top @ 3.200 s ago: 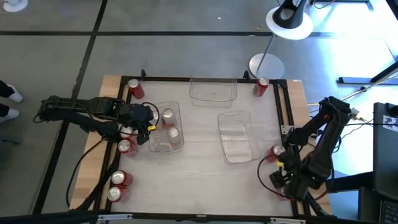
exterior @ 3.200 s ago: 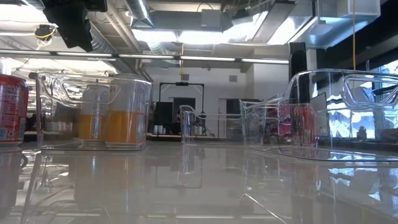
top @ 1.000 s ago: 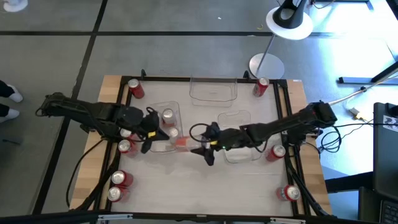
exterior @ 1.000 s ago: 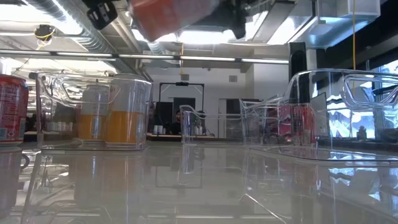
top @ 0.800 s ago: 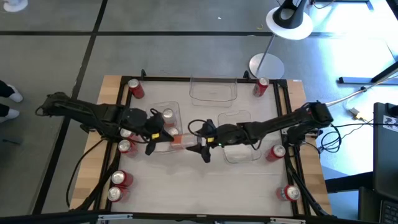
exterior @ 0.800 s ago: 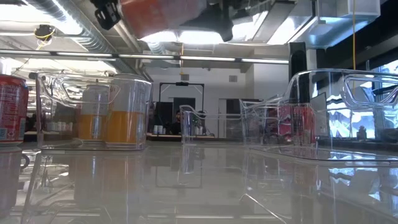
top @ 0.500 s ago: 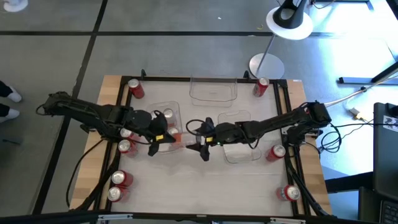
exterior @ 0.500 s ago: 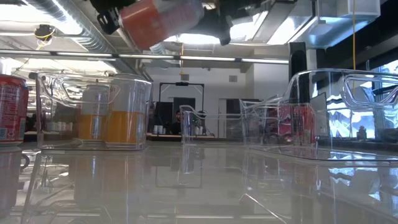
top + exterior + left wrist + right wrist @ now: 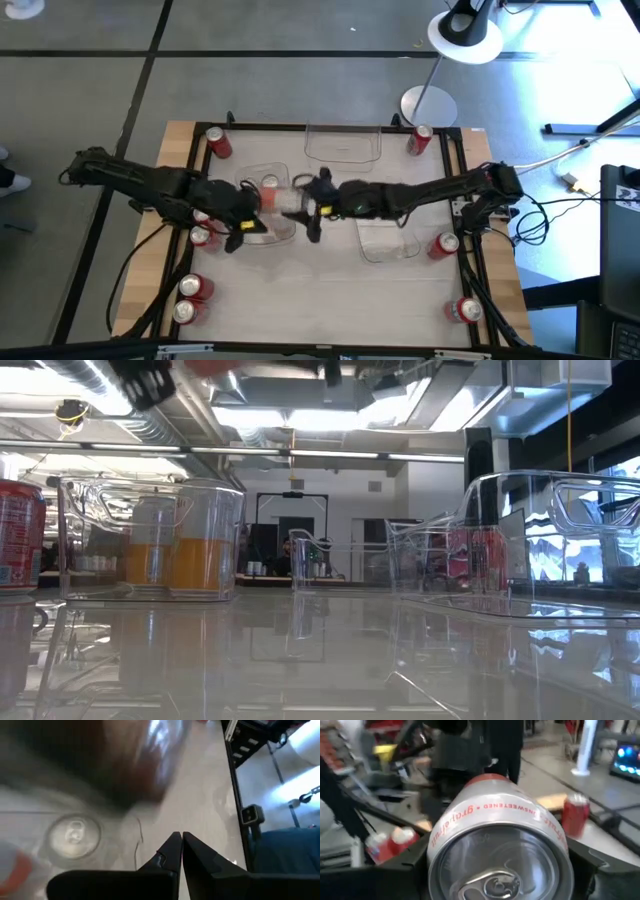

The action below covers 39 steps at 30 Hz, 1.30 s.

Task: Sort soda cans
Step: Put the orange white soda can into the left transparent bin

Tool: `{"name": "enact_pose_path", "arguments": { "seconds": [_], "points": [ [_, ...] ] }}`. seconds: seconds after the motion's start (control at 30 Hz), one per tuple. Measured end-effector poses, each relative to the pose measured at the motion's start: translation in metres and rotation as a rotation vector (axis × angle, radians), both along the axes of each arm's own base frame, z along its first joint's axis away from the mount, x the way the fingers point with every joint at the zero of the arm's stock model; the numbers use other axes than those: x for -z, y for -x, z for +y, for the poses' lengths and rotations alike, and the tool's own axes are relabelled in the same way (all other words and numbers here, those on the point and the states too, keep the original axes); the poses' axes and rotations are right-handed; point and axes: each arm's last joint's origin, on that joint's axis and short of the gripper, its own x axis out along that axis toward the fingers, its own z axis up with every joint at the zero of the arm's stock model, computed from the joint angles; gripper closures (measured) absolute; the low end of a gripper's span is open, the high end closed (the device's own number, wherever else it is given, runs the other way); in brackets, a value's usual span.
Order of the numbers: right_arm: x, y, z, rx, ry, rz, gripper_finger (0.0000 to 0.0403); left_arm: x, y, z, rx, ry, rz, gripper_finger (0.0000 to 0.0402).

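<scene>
Above the left clear plastic bin (image 9: pixel 262 232), near the table's middle: right gripper (image 9: pixel 308 203) reaching across from the right side, jaws spread wide around a pale cylindrical can (image 9: pixel 291 199) carried on its side. Seen from the right wrist, the held can (image 9: pixel 498 836) fills the frame end-on: silver lid with pull tab, white body with a red band and small red lettering round the rim, dark fingers pressing both flanks.

Just beside it, over the same bin: left gripper (image 9: pixel 237 228), slim dark fingers (image 9: pixel 172 851) pinched together to a point, holding nothing. Beneath those fingers, a round silver can top (image 9: pixel 74 832) standing upright; a silver-topped can (image 9: pixel 269 186) upright in that bin from above.

Elsewhere on the smooth, glossy pale tabletop (image 9: pixel 330 290), edged with bare wood and a black frame: red-bodied cans with silver tops, upright — far left corner (image 9: pixel 216 141), far right corner (image 9: pixel 420 138), two at the left edge just beside the bin (image 9: pixel 201 236), two touching at the near left (image 9: pixel 189 297), one at the right edge (image 9: pixel 446 243), one near right (image 9: pixel 463 311). Two more transparent rectangular bins with rounded corners: far middle (image 9: pixel 343 146) and right of centre (image 9: pixel 385 235).

At table height: ribbed clear bin wall (image 9: pixel 150 540) with orange-and-silver cans (image 9: pixel 170 555) behind it, a red can (image 9: pixel 20 535) at the left edge.
</scene>
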Motion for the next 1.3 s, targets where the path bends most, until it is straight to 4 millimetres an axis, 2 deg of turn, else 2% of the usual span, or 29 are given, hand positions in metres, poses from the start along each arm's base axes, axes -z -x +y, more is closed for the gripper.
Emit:
{"name": "enact_pose_path", "arguments": {
  "seconds": [0.07, 0.2, 0.33, 0.43, 0.53, 0.7, 0.83, 0.97, 1.13, 1.3],
  "points": [
    [-0.005, -0.001, 0.001, -0.035, 0.014, -0.014, 0.0124, -0.013, 0.016, 0.005, -0.028, -0.015, -0.020, 0.0394],
    [-0.004, -0.005, 0.003, -0.056, 0.078, 0.021, 0.0124, -0.028, 0.044, 0.014, -0.114, -0.059, -0.067, 0.0394],
    [-0.018, -0.010, 0.000, -0.042, 0.087, -0.035, 0.0124, -0.036, 0.062, 0.021, -0.188, -0.083, -0.149, 0.0394],
    [-0.007, -0.021, -0.004, -0.047, 0.089, -0.003, 0.0124, -0.040, 0.069, 0.023, -0.198, -0.085, -0.182, 0.0394],
    [0.013, -0.032, -0.005, -0.067, 0.091, 0.063, 0.0124, -0.040, 0.072, 0.023, -0.198, -0.082, -0.193, 0.0394],
    [0.018, -0.043, -0.007, -0.099, 0.072, 0.065, 0.0124, -0.040, 0.071, 0.023, -0.184, -0.104, -0.193, 0.0375],
    [0.029, -0.044, -0.011, -0.085, 0.071, 0.126, 0.0124, -0.044, 0.066, 0.023, -0.170, -0.144, -0.242, 0.0317],
    [0.028, -0.044, -0.020, -0.057, 0.056, 0.123, 0.0124, -0.048, 0.058, 0.024, -0.189, -0.157, -0.287, 0.0229],
    [0.028, -0.045, -0.025, -0.055, 0.050, 0.130, 0.0124, -0.036, 0.042, 0.024, -0.210, -0.174, -0.169, 0.0119],
    [0.029, -0.045, -0.027, -0.082, 0.030, 0.133, 0.0124, -0.024, 0.023, 0.020, -0.189, -0.186, -0.080, 0.0060]
  ]
}}
